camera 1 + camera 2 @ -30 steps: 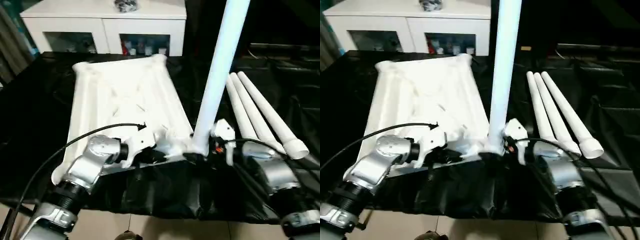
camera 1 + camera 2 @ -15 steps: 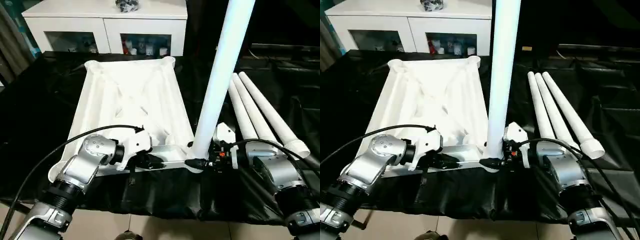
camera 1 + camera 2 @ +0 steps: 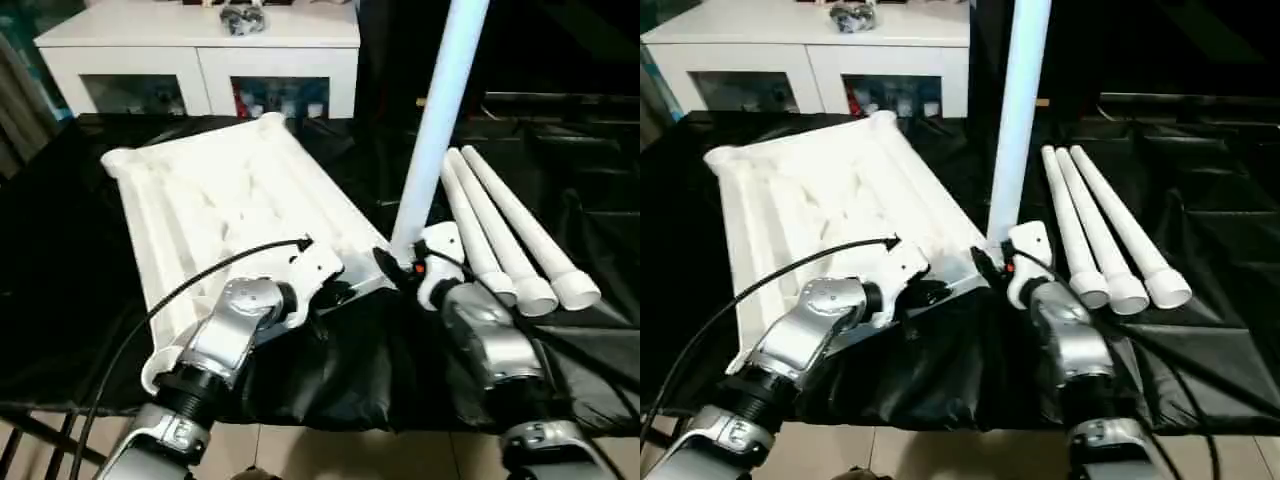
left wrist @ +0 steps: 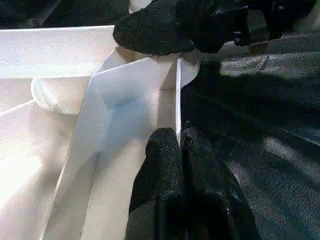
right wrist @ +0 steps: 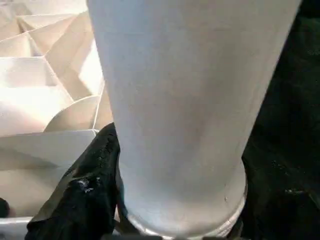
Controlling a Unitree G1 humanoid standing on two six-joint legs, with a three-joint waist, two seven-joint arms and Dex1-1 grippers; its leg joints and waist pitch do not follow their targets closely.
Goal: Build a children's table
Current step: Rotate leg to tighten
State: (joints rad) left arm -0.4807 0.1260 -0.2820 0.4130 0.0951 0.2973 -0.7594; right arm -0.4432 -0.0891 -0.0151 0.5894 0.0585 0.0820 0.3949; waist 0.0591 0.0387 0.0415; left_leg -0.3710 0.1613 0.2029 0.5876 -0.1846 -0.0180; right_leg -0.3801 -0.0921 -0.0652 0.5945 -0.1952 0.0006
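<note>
1. Far left and back: a white glass-doored cabinet (image 3: 200,60) sits behind the work surface, with some dark clutter on top of it.
2. The table top (image 3: 220,200) lies upside down on the black cloth (image 3: 60,250), ribbed underside facing up, turned at an angle so one corner points toward the robot's right gripper.
3. The left gripper (image 4: 179,150) is down at the near edge of the top. In the left wrist view its two black fingers (image 4: 162,170) are clamped onto the thin rim wall, one on each side, so it's gripping the table top.
4. Just right of that, the one upright leg (image 3: 440,110) stands in the near corner of the top, rising out past the upper edge of the head view and leaning a bit.
5. The right gripper (image 3: 400,268) is at the base of that leg. The right wrist view has a black finger (image 5: 85,190) pressed against the side of the leg's foot; the other finger is hidden behind the leg, but it looks closed around it.
6. Far right: three loose legs (image 3: 505,235) lie side by side on the cloth, touching each other, wide ends toward the robot.
</note>
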